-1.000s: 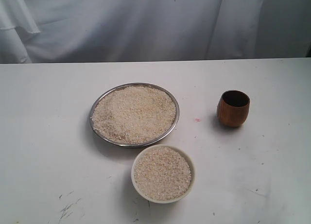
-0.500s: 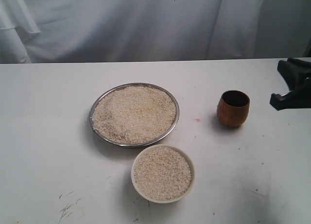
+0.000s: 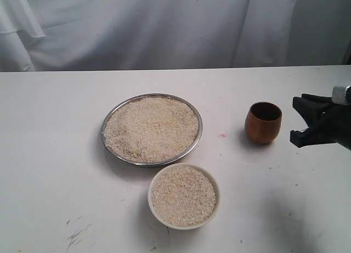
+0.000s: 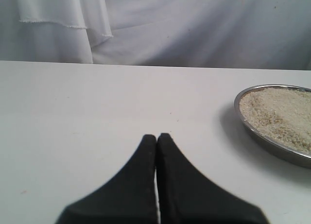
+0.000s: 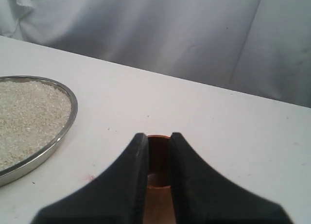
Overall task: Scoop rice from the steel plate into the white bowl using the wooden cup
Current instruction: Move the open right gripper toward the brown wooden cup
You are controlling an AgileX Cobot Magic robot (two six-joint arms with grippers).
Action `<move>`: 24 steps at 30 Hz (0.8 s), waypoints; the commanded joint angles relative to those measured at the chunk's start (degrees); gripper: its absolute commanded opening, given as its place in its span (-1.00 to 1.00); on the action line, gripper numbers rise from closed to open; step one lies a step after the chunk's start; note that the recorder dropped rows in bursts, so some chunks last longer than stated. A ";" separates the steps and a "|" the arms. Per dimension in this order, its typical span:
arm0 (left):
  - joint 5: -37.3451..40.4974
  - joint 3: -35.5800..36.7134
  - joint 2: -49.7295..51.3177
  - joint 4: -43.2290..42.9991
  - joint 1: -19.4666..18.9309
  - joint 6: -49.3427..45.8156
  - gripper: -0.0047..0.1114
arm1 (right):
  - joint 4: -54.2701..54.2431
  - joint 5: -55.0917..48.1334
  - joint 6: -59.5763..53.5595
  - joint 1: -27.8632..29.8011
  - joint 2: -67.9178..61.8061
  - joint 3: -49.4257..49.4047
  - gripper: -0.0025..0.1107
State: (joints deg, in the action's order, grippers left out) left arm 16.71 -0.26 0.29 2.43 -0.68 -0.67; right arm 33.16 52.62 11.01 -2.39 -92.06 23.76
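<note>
Closing in on the wooden cup [image 3: 263, 122]: upright on the table [image 3: 55, 154], straight ahead of the right jaws, just short of their tips, not yet touched. Showing through the slit between those jaws in the right wrist view, so lined up well.

Entered the exterior view only within the last second: absent at first, then at the frame's edge, now near the cup. Parted by a narrow gap and holding nothing. Probably too narrow as set to take the cup's body, so likely calling for a wider opening before any grasp, or else a pinch on the rim.

Farther out, beyond the cup from the right jaws and well apart: the steel plate [image 3: 151, 95], heaped with rice [image 3: 151, 128]. Off to one side of that line, touching the plate or just beside it (cannot tell which): the white bowl [image 3: 218, 197], already filled with rice near to its rim. No shift in cup, plate or bowl over that same second.

Left jaws pressed together, tips touching, empty, well above bare table, with the plate's rim ahead and off to one side.

Judged from all this: approach only, no scoop begun, grasping the cup next.
</note>
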 commanded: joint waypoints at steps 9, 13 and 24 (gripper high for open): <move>-0.36 0.26 -0.29 0.04 0.09 0.18 -0.92 | -0.49 2.39 12.78 0.09 -0.05 0.05 -0.37; -0.36 0.26 -0.29 0.04 0.09 0.18 -0.92 | -1.02 2.25 13.40 0.09 -0.05 0.05 0.36; -0.36 0.26 -0.29 0.04 0.09 0.18 -0.92 | 0.47 1.36 14.38 -0.01 -0.05 0.05 0.81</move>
State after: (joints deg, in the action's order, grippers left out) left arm 16.71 -0.26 0.29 2.43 -0.68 -0.67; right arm 33.09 54.10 25.06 -2.39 -92.06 23.76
